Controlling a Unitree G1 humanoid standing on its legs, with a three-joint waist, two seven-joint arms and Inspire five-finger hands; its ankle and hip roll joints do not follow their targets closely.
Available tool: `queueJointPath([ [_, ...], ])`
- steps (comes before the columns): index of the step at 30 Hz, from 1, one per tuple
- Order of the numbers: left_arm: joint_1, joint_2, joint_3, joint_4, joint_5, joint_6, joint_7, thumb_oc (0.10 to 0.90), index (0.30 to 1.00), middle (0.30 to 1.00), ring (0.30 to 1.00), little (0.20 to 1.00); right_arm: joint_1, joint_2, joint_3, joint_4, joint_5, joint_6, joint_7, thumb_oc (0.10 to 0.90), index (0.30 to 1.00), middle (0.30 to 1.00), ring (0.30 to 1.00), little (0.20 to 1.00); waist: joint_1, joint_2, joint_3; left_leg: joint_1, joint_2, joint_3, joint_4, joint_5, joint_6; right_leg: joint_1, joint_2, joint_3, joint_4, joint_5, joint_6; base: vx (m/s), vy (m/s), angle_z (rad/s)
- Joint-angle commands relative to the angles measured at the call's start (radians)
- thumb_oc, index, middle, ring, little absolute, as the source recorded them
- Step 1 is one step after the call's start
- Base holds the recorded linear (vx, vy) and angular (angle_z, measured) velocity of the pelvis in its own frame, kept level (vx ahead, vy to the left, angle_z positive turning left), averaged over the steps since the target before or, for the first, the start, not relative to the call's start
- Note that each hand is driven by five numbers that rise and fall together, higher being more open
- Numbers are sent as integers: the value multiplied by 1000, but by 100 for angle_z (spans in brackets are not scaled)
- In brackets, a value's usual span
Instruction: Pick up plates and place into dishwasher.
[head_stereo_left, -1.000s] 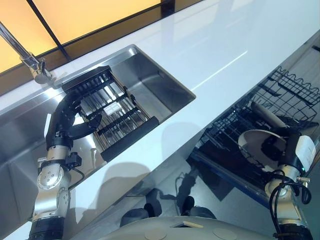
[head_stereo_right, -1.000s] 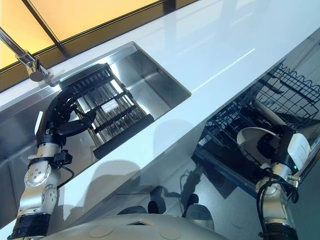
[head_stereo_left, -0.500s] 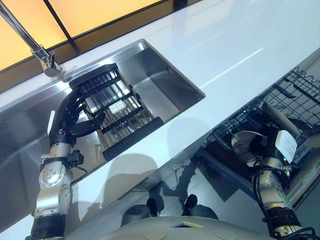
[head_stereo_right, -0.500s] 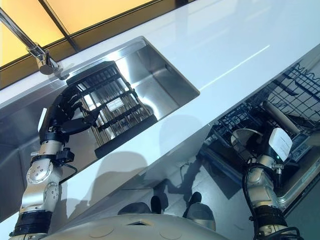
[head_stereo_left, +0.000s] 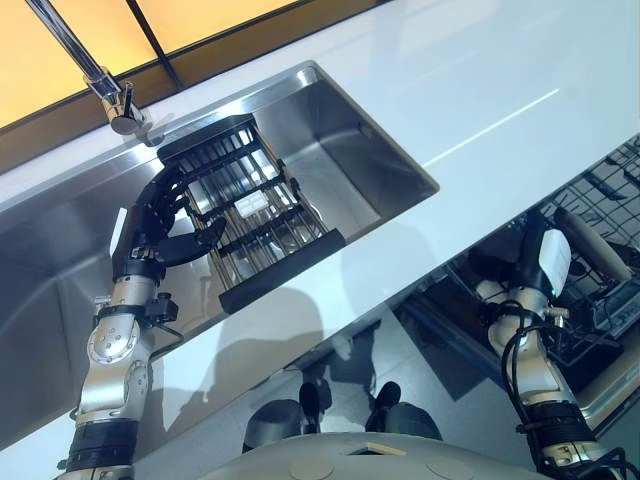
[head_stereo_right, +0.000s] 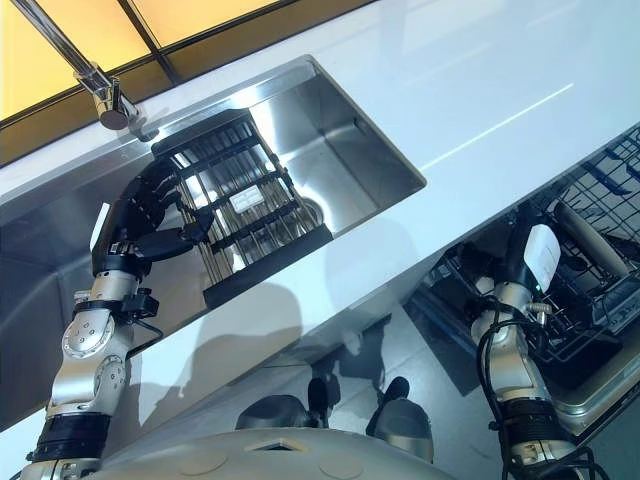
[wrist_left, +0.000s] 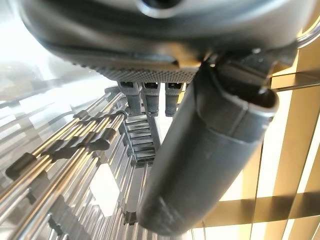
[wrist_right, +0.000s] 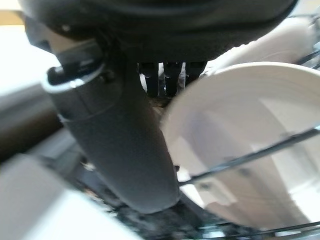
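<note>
A white plate stands on edge in the black wire dishwasher rack, with one rack wire crossing in front of it. My right hand reaches down into that rack and is opening beside the plate, its thumb lying along the plate's rim. My left hand hovers open over the sink, its thumb pointing at a black and steel dish rack that holds no plates. The bars of the dish rack show just past the left hand's fingers.
A steel faucet rises behind the sink. The white countertop runs between the sink and the pulled-out dishwasher rack. A pale long item lies in the dishwasher rack beside my right hand.
The camera has shifted. My right hand has gone down with the plate from above the dishwasher rack into it, and the plate now stands behind a wire. The left hand holds its place.
</note>
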Motion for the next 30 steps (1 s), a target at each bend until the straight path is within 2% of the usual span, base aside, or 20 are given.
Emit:
queueJointPath([
  [1,62,80,32,-39,-29,-10,15,800,900,900,900,900,-36,-59,-115,-139,21,-108,-43,800,900,900,900,900,8,-46,-66,-39,-56,32,50,-88,64,-101,-72,22,184,-3,124,-21,20,-5],
  [6,61,91,55,-39,-38,-9,38,800,900,900,900,900,8,-67,-184,-207,122,-142,-9,800,900,900,900,900,-21,-62,-72,-32,-57,58,48,-92,64,-109,-68,40,172,9,128,-37,23,-15],
  [13,75,81,74,-21,-31,-35,56,800,900,900,900,900,85,-2,-220,-189,289,-188,51,800,900,900,900,900,-56,-76,-78,-16,-51,100,43,-97,60,-105,-62,62,153,5,132,-33,9,-20],
  [18,82,69,82,-5,-20,-58,57,800,900,900,900,900,103,80,-224,-85,389,-245,49,800,900,900,900,900,-71,-78,-80,-11,-47,120,44,-99,60,-99,-56,73,136,2,130,-17,-12,-15],
  [24,76,65,80,27,-3,-85,61,800,900,900,900,900,109,141,-195,85,546,-218,118,800,900,900,900,900,-77,-71,-75,-9,-46,132,43,-99,57,-95,-51,78,125,-9,125,-8,-19,-8],
  [30,54,80,67,52,4,-83,64,800,900,900,900,900,65,161,-172,278,656,-226,95,800,900,900,900,900,-64,-58,-69,-9,-46,128,43,-97,51,-90,-53,67,118,-12,122,15,-26,-2],
])
